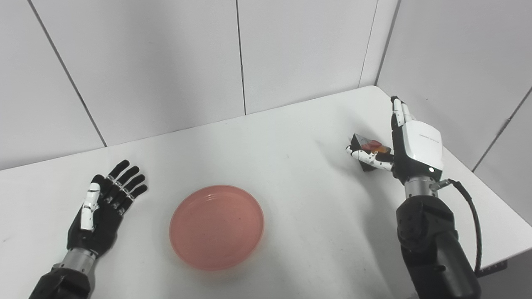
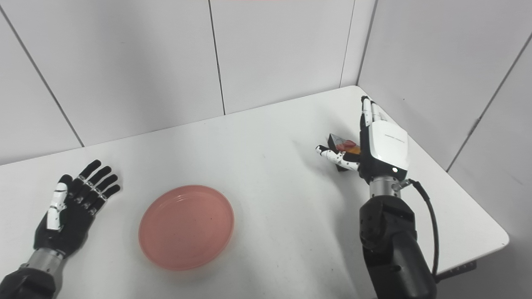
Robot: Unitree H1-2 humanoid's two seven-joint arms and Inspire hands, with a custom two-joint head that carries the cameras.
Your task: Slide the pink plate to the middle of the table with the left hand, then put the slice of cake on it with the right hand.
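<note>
Black and white, the left hand (image 1: pixel 104 207) lies flat on the bench (image 1: pixel 291 137) with its fingers spread, holding nothing. Just to its right sits the pink plate (image 1: pixel 216 227), apart from it and roughly mid-bench, so the slide looks done. Well to the right of the plate, the right hand (image 1: pixel 405 143) stands upright with the cake slice (image 1: pixel 368 150) against its palm and its thumb under or in front of it. Whether the hand has a firm hold I cannot tell. Carrying the cake to the plate remains.
</note>
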